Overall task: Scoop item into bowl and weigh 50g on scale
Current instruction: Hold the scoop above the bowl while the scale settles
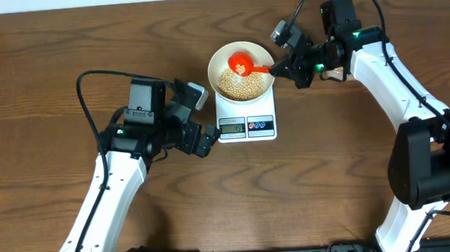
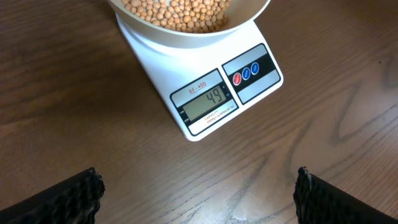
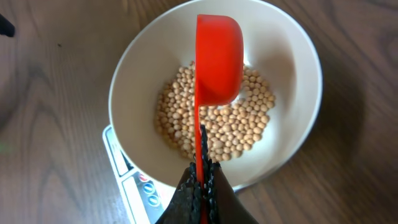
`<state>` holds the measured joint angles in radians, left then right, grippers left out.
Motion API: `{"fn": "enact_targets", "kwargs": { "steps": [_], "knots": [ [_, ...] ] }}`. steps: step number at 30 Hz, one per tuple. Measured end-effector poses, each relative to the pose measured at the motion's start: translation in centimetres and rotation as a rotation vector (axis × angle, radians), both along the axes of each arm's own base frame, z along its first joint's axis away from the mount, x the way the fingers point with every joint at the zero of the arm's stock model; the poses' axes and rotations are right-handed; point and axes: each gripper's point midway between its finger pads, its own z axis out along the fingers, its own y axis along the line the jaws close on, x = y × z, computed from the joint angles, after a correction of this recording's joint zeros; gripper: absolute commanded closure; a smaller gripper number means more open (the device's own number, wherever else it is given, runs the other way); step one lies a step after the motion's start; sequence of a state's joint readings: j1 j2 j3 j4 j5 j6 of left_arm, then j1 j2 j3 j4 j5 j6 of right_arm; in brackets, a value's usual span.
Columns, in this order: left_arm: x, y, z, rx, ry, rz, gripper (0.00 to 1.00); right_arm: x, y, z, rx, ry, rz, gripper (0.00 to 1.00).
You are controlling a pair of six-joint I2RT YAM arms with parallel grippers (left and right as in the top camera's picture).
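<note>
Nearest, the left gripper [image 2: 198, 186] is hanging spread wide and empty above the table [image 2: 62, 93], just short of the scale [image 2: 205, 102]. The scale's display is reading 49. The bowl [image 3: 298, 62] is sitting on the scale's platform, holding a bed of beans [image 3: 217, 130]. Beyond, the right gripper [image 3: 200, 186] is pinching tight the handle of the red scoop [image 3: 219, 56], whose head is hovering over the bowl, carrying a few beans.

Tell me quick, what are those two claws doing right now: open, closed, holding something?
Left gripper: open, holding nothing, near the scale.
Right gripper: shut on the red scoop handle, over the bowl of beans.
</note>
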<state>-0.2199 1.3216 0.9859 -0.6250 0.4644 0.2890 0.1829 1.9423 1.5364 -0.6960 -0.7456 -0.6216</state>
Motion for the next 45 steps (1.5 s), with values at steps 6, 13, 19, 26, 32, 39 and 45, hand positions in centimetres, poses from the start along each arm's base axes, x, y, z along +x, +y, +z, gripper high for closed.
{"fn": "enact_targets", "kwargs": {
  "steps": [6,13,19,26,32,39,45],
  "knots": [
    [0.0,0.0,0.0,0.0,0.0,0.0,0.0,0.2,-0.2,-0.1,-0.019,-0.032,0.014,0.99],
    [0.0,0.0,0.0,0.0,0.0,0.0,0.0,0.3,-0.2,-0.2,-0.036,-0.072,0.047,0.99],
    [0.0,0.0,0.0,0.0,0.0,0.0,0.0,0.3,-0.3,-0.3,-0.057,-0.103,0.071,0.99],
    [0.0,0.0,0.0,0.0,0.0,0.0,0.0,0.1,0.4,-0.8,-0.107,-0.133,0.101,0.99],
    [0.0,0.0,0.0,0.0,0.0,0.0,0.0,0.0,0.8,-1.0,-0.132,-0.15,0.117,0.99],
    [0.0,0.0,0.0,0.0,0.0,0.0,0.0,0.2,0.5,-1.2,-0.155,-0.16,0.112,0.99],
    [0.0,0.0,0.0,0.0,0.0,0.0,0.0,0.3,0.9,-0.6,-0.11,-0.16,0.116,0.99]
  ]
}}
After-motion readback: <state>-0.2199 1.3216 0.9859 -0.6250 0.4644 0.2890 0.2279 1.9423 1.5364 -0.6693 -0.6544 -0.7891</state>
